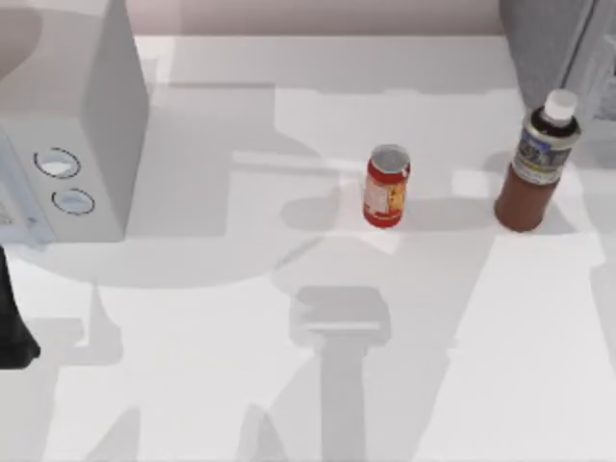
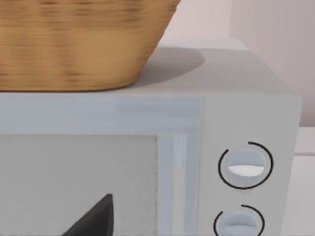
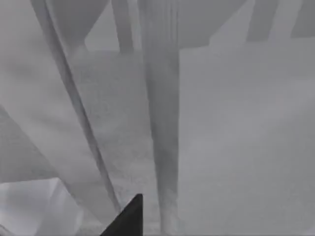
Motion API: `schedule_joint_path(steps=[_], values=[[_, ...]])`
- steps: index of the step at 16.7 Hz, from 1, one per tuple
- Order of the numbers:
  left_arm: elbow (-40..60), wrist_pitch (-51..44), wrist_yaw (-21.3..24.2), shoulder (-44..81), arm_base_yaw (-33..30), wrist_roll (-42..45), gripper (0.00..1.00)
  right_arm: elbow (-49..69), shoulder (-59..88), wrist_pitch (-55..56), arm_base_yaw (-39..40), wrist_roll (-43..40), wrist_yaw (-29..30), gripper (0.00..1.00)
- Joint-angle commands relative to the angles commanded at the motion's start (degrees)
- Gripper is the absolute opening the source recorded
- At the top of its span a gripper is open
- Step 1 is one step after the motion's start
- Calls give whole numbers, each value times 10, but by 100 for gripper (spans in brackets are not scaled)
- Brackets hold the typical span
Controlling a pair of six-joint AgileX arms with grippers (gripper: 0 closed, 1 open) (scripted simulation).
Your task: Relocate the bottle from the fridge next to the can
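Observation:
The bottle, with a white cap and a reddish-brown lower body, stands upright on the table at the right, just in front of the grey fridge. Well to its left, with bare table between them, stands the short red can, also upright. Neither one is held. My left arm is parked at the table's left edge. A dark tip of my left gripper faces the white appliance. A dark tip of my right gripper sits close before the fridge's pale grey panels.
A white boxy appliance with two round knobs fills the back left corner. The left wrist view shows a wicker basket on top of it. The white table stretches open in front of the can and bottle.

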Motion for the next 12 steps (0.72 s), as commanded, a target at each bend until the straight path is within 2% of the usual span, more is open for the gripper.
schedule_joint_path(steps=[4,7,12], values=[[0,0,0,0,0,0,100,104,77,-28,9,23,4,100],[0,0,0,0,0,0,100,166,131,-36,7,2,2,100],[0,0,0,0,0,0,100,197,169,-33,2,-38,-7,100]])
